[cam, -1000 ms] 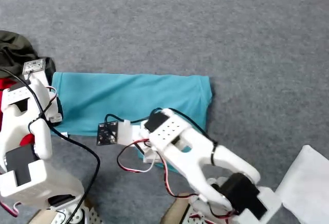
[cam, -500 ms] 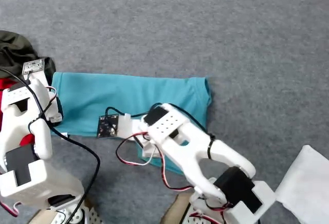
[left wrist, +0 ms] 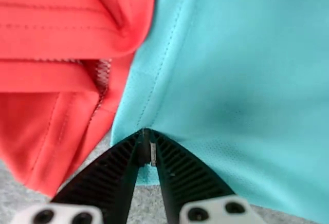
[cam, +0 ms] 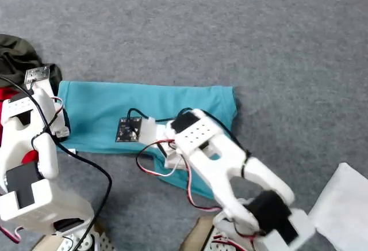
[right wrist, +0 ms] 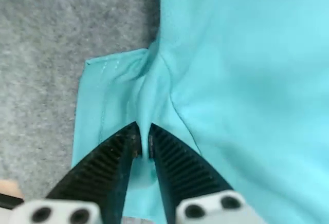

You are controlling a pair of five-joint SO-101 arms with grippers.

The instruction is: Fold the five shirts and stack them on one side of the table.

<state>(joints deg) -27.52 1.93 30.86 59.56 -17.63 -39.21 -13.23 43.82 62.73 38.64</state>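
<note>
Left pincer: shut tight on the hem of the teal shirt, with the red shirt touching alongside. Right pincer: shut on a pinched fold of the same shirt. The teal shirt lies spread on the grey table, with a dark garment near its left end.

right hand closed on the teal shirt
</note>
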